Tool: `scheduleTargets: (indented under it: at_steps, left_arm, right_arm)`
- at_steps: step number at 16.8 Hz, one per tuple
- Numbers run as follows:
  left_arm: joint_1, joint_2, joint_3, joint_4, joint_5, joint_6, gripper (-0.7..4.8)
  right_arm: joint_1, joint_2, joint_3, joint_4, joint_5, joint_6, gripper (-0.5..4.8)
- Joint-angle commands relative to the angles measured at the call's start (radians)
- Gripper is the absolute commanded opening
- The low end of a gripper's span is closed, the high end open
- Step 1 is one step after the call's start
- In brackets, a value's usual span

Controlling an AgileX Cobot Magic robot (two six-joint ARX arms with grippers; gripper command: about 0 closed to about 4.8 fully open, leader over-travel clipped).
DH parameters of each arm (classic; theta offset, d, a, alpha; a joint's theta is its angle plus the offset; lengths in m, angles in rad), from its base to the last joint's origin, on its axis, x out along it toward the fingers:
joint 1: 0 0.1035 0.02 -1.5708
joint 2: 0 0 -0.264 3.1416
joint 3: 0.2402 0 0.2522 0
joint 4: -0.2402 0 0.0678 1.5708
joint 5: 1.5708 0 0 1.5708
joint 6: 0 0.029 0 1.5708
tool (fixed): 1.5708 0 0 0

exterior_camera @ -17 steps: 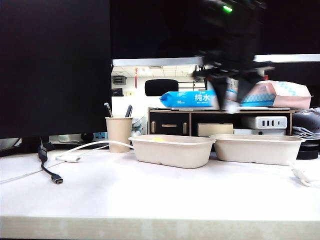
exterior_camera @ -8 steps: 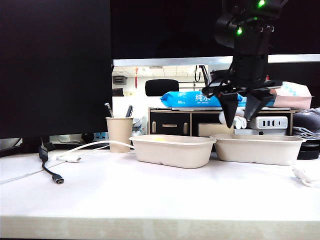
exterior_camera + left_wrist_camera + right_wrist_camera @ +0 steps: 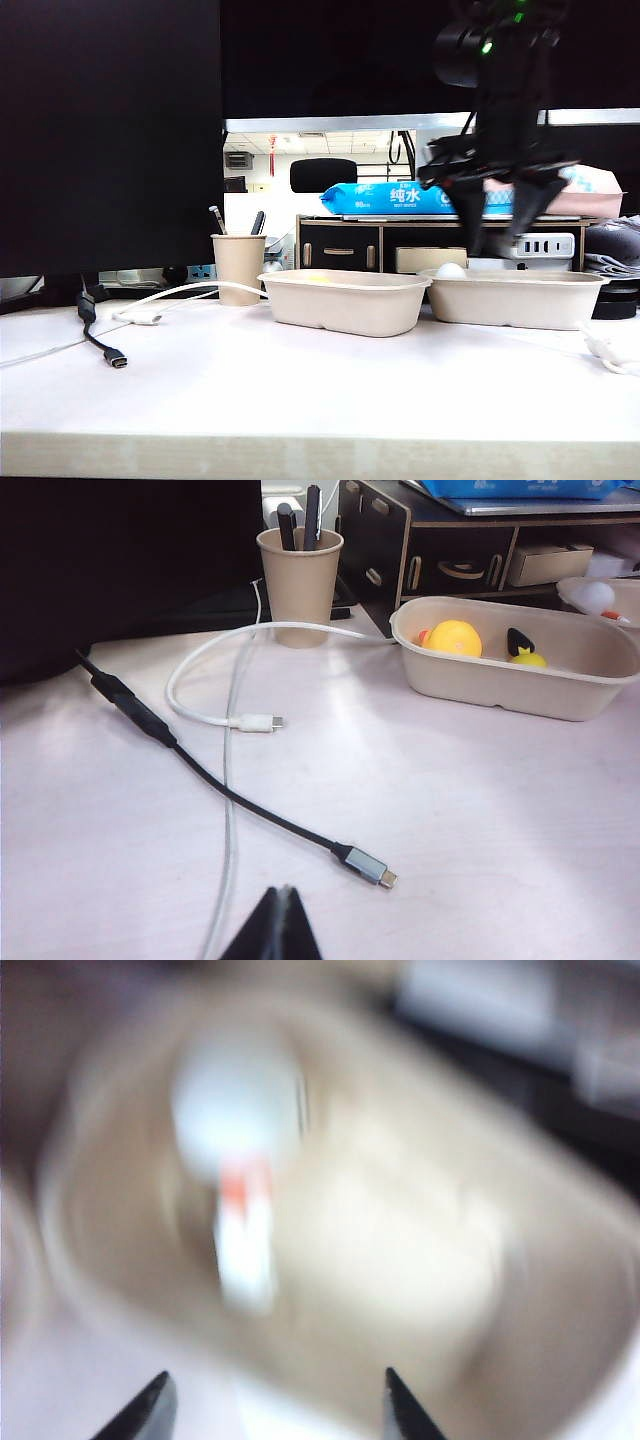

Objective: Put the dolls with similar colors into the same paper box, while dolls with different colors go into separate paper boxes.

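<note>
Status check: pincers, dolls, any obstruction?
Right pincer open above right box, empty. White doll inside it. Left pincer shut, idle. Nothing blocking.

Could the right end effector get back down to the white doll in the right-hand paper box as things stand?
Probably yes. The right end effector hangs open just above the right paper box, and the white doll lies uncovered inside with nothing between them.

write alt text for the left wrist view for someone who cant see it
A beige paper box holds a yellow duck and a yellow black-eared figure. A paper cup of pens stands beside it, cables cross the white table, and the left gripper is shut.
</note>
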Motion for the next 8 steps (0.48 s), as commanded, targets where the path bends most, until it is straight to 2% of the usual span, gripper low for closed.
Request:
scheduleTargets:
  at_steps: [1,4,8]
  left_arm:
    - [0.001,0.000,0.001,0.008,0.001,0.001,-0.05]
    - [0.001,0.000,0.001,0.008,0.001,0.001,-0.05]
    - [0.001,0.000,0.001,0.008,0.001,0.001,-0.05]
  right_arm:
    - [0.004,-0.046,0.003,-0.186,0.002,-0.058,2.62]
    - [0.002,-0.070,-0.002,-0.365,0.001,-0.080,2.62]
    - [0.003,-0.070,-0.061,-0.347,-0.012,-0.088,2.62]
